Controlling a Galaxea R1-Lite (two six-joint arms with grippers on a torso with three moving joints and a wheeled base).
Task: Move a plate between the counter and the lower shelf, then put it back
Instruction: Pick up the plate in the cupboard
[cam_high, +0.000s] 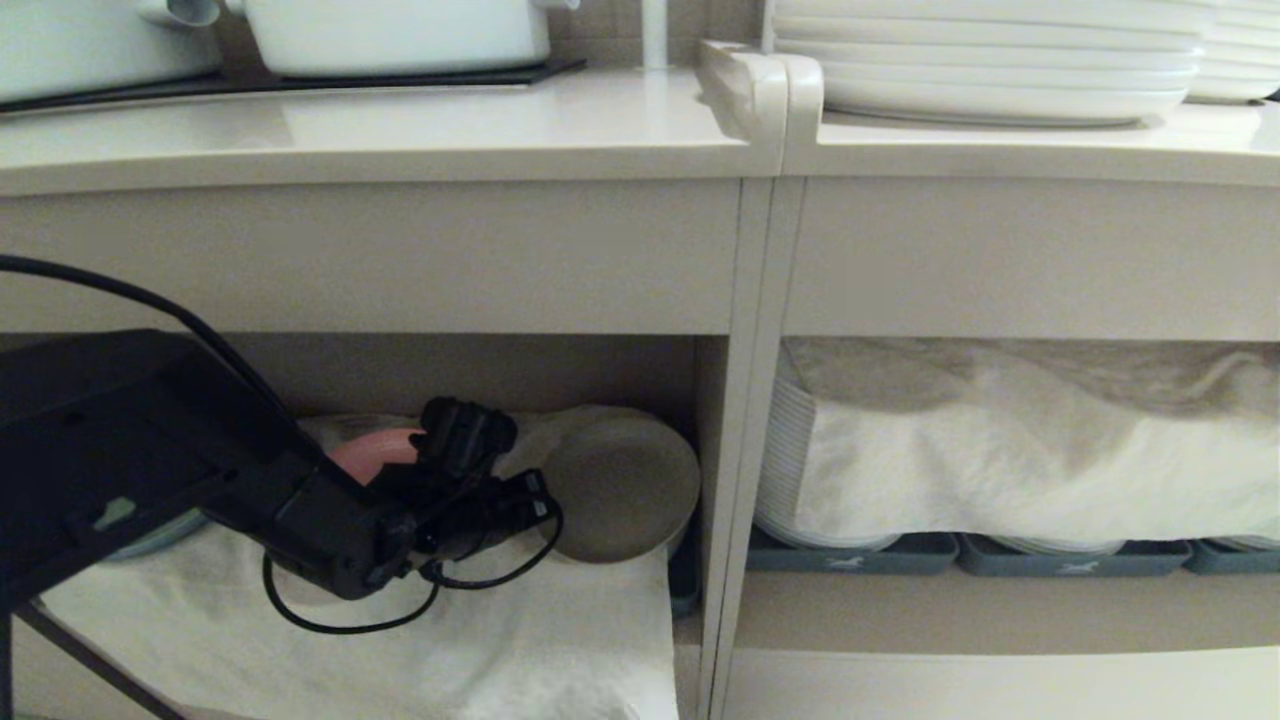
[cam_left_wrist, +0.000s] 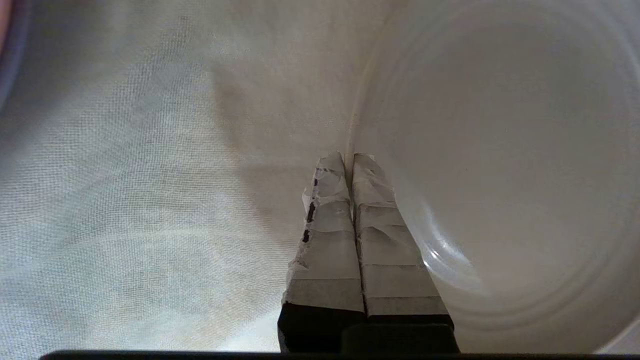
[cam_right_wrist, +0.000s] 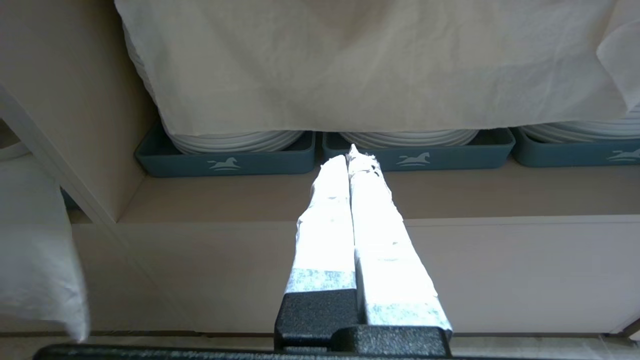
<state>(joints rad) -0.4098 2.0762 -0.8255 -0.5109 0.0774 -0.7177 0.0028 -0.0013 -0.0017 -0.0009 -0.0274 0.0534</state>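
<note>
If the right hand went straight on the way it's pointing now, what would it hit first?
The right hand is shut and points into the compartment with the grey-blue trays. Most likely it would first meet a tray's front wall, near the gap between two trays, though depth is hard to judge.

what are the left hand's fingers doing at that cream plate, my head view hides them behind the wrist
observer: the left hand is shut, its tips pressed together right at the rim of the plate; i cannot tell whether the rim is caught between them
operator: what's next to the tips on the other side
observer: the white gauzy cloth, bare right up to the plate's edge
operator: where's the right hand, it's not in my view
observer: the right hand is shut and empty, out in front of the neighbouring compartment, pointing at the grey-blue trays
</note>
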